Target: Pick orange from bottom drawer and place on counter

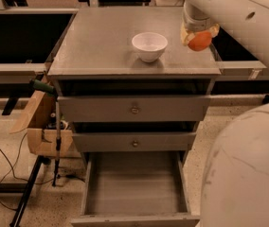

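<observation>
While the bottom drawer (134,183) lies open and empty, the gripper (200,34) clasps the orange (200,41) just right of the white bowl (149,46), raised off the counter (101,41); seemingly only the set-down is left.

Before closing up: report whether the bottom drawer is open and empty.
Open and empty: the bottom drawer is pulled out, its tray bare. The gripper holds the orange above the counter, right side.
</observation>
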{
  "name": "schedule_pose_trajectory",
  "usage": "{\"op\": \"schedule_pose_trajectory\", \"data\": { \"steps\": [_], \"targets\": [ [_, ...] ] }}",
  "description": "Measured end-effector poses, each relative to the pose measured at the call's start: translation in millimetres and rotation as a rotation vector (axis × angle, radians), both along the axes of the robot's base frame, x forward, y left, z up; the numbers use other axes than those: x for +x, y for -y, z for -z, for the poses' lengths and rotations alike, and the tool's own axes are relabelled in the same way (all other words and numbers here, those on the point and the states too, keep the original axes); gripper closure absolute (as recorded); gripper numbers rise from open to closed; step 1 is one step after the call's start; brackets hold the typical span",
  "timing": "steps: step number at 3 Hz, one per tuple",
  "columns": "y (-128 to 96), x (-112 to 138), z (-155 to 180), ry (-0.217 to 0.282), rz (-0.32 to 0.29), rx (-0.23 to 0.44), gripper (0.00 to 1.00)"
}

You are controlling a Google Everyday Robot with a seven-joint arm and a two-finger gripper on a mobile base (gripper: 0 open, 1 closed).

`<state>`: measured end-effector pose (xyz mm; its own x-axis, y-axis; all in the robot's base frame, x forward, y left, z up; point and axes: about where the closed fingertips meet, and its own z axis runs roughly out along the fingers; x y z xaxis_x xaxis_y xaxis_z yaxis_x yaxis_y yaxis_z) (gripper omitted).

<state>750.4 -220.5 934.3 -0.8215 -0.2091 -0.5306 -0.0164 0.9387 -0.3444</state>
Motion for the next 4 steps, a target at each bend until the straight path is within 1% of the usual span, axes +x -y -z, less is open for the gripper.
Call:
{"op": "schedule_pose_trajectory", "data": {
  "steps": [1,2,3,4],
  "targets": [
    [9.9,21.9,28.7,0.004,-0.019,0.096,0.51],
    [12.6,33.9,55.0,-0.009,-0.033,0.162,0.27],
    [17.2,37.3,70.9,-0.01,-0.041,0.209,0.03],
    [22.5,25.4,65.1,0.015,-0.031,0.238,0.0]
  ]
}}
